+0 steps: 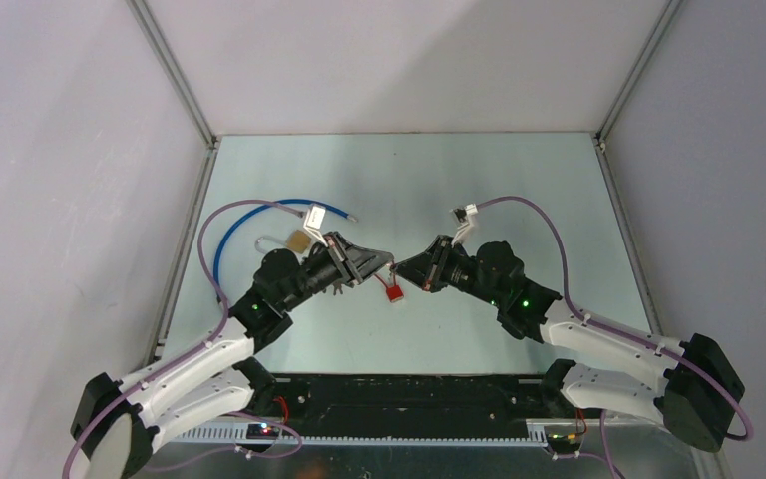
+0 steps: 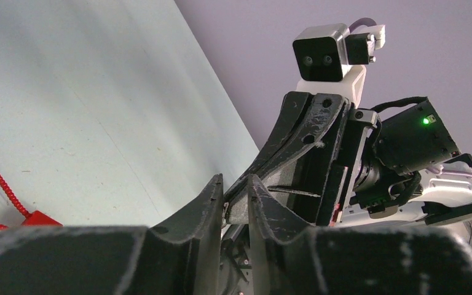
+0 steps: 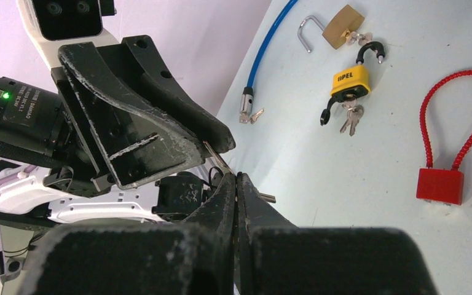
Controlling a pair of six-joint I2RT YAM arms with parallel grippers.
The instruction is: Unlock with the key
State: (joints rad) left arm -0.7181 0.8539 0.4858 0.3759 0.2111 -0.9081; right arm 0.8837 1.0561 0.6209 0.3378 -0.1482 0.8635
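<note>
My left gripper [image 1: 383, 263] and right gripper [image 1: 400, 267] meet tip to tip above the table. A thin silver key [image 3: 216, 157] sticks out of the left fingertips and runs into the right gripper [image 3: 236, 178], whose jaws are pressed together; a metal tip [image 3: 268, 198] pokes out beside them. In the left wrist view the left gripper [image 2: 236, 184] has a narrow gap with a small bit of metal in it, right against the right gripper's fingertip. A red cable padlock [image 1: 394, 291] lies on the table just below the tips; it also shows in the right wrist view [image 3: 440, 185].
A yellow padlock [image 3: 350, 81] with keys hanging from it, a brass padlock [image 3: 342, 26] with an open shackle and a blue cable lock [image 3: 264, 55] lie at the left rear of the table [image 1: 519, 190]. The enclosure walls stand on both sides.
</note>
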